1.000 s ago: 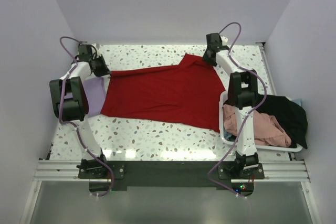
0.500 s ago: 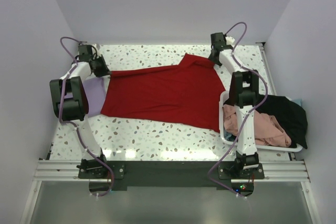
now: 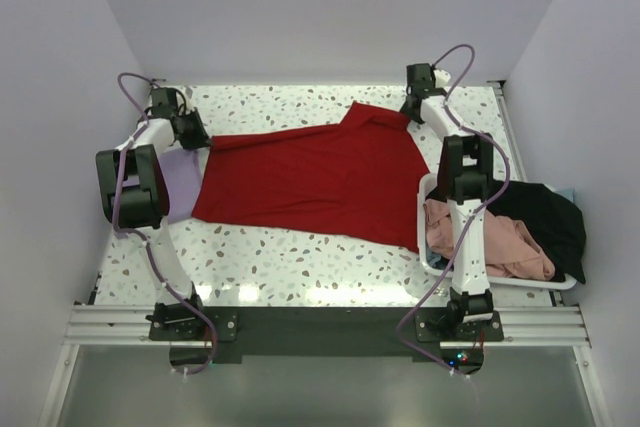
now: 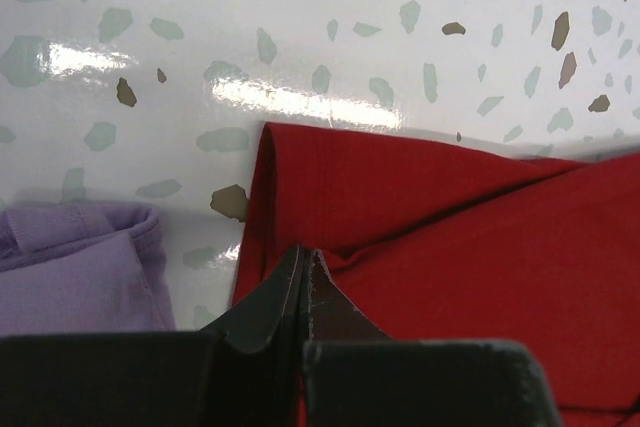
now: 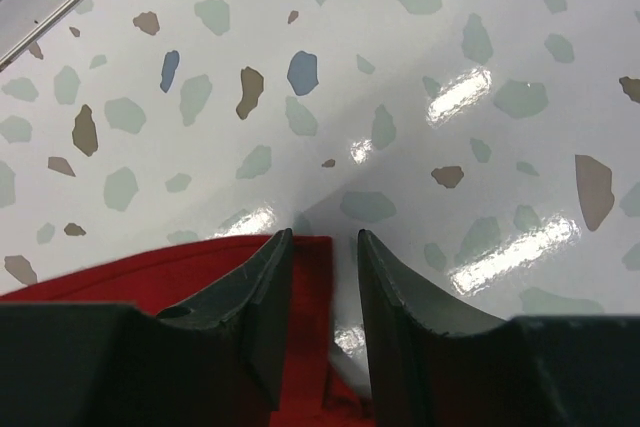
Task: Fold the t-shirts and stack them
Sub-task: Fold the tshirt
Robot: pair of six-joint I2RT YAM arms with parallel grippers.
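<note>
Early — red shirt [image 3: 310, 182] unfolded: left tool [image 4: 304, 257] pinches its edge, right tool [image 5: 322, 239] spread astride a corner. Lavender shirt [image 3: 180, 179] looks folded — pink shirt [image 3: 500, 242], black shirt [image 3: 545, 212] wait in basket [image 3: 565, 285].

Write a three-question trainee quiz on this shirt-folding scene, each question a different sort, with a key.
1. True or false: the red t-shirt lies spread out on the table.
2. Pick one: whose jaws stand apart, straddling a corner of the red cloth? A) left gripper B) right gripper
3. Fill in: the salmon-pink t-shirt sits in the white ____.

Key: 1 true; 2 B; 3 basket.
</note>
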